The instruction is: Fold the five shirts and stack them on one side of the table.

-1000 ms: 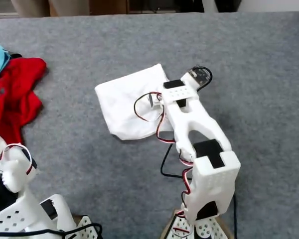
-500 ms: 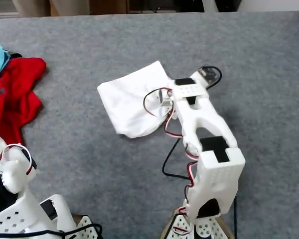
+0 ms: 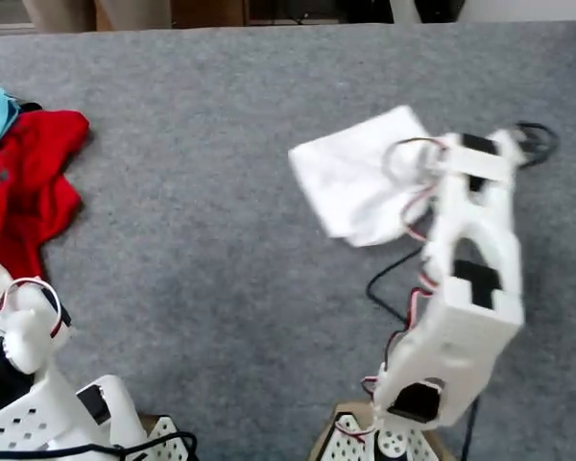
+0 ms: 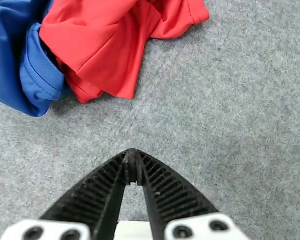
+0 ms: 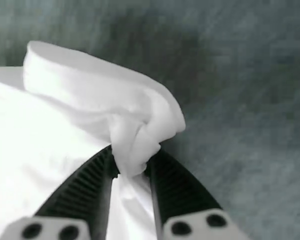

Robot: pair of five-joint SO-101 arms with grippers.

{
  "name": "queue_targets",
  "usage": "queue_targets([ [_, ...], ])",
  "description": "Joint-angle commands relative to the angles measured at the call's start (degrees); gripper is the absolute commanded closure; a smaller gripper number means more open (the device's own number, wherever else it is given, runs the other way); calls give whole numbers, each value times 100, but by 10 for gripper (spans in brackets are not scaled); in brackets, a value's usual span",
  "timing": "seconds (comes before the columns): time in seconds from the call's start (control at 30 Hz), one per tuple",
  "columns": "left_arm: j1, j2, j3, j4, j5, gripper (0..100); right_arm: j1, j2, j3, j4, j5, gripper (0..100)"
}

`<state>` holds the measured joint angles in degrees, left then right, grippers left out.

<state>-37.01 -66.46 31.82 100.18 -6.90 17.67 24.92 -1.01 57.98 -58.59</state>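
While the right gripper (image 5: 132,161) pinches a bunched corner of the folded white cotton shirt (image 3: 360,178), that shirt sits well apart from the crumpled red shirt (image 3: 29,182), across the grey felt table (image 3: 192,288). Left gripper (image 4: 132,162) is closed on nothing, near the red shirt, which touches a crumpled blue shirt (image 4: 15,65). My read: one shirt folded, not yet parked; red and blue unfolded; no stack started. Early days.

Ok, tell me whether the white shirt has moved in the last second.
Yes. The white shirt has shifted toward the right of the high view, farther from the red shirt, pinched in the right gripper.
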Motion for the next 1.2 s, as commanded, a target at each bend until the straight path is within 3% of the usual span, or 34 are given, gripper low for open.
queue_targets([
  [0.0, -26, 4, -62, -70, -44, 981, 1051, -462, -382, 53, 264, 993],
  [0.37, -18, 4, -62, -70, -352, 981, 4382, -470, -426, 18, 1433, 993],
  [0.6, -18, 4, -62, -70, -352, 981, 6062, -435, -831, 26, 2154, 993],
  [0.9, -18, 4, -62, -70, -360, 981, 7134, -391, -884, 53, 2681, 993],
  [1.17, -18, 4, -62, -70, -360, 981, 7398, 40, -892, 62, 2681, 991],
])
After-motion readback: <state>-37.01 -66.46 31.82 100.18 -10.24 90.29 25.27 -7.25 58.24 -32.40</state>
